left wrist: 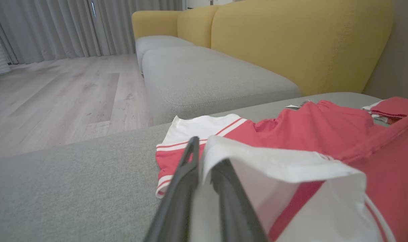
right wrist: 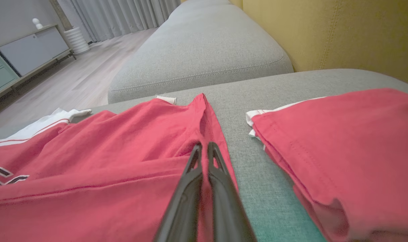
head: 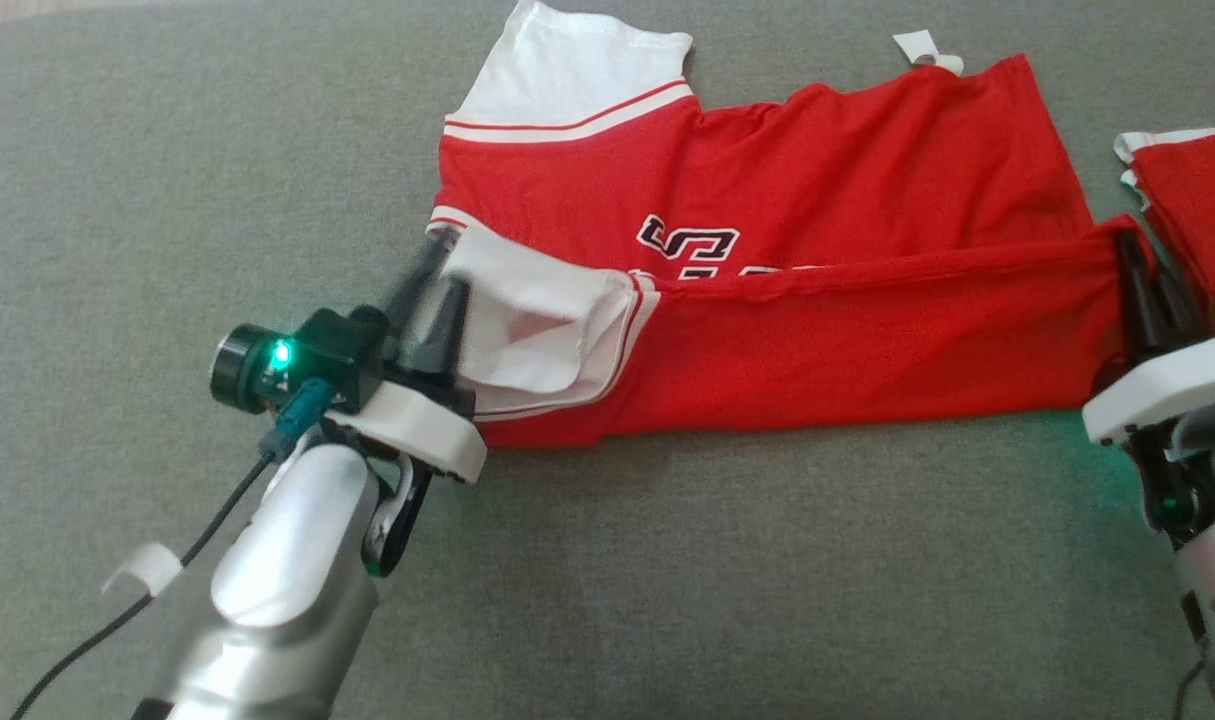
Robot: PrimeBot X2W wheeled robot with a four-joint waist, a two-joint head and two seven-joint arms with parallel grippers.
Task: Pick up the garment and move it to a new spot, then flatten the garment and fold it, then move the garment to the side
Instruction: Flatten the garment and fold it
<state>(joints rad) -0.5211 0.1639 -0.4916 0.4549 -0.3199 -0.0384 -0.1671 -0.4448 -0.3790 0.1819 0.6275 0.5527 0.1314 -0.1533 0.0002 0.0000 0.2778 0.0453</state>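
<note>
A red garment (head: 817, 180) with white sleeves and dark lettering lies spread across the grey seat cushion (head: 667, 560). Its near long edge is folded over onto the body. My left gripper (head: 449, 265) is at the garment's left end, shut on the folded-over white sleeve (head: 537, 320). The left wrist view has the white cloth (left wrist: 274, 164) caught between the two dark fingers of the gripper (left wrist: 205, 151). At the right end, my right gripper (head: 1139, 260) is shut on the folded red edge. In the right wrist view the gripper (right wrist: 204, 145) has its fingers pressed together over the red cloth (right wrist: 89, 151).
A second red garment (head: 1197, 200) lies just right of the right gripper, also seen as a red heap (right wrist: 341, 141). A white tag (head: 922, 45) pokes out at the far edge. The yellow backrest (left wrist: 291, 43) rises behind, with wooden floor (left wrist: 56, 94) beyond the cushion's edge.
</note>
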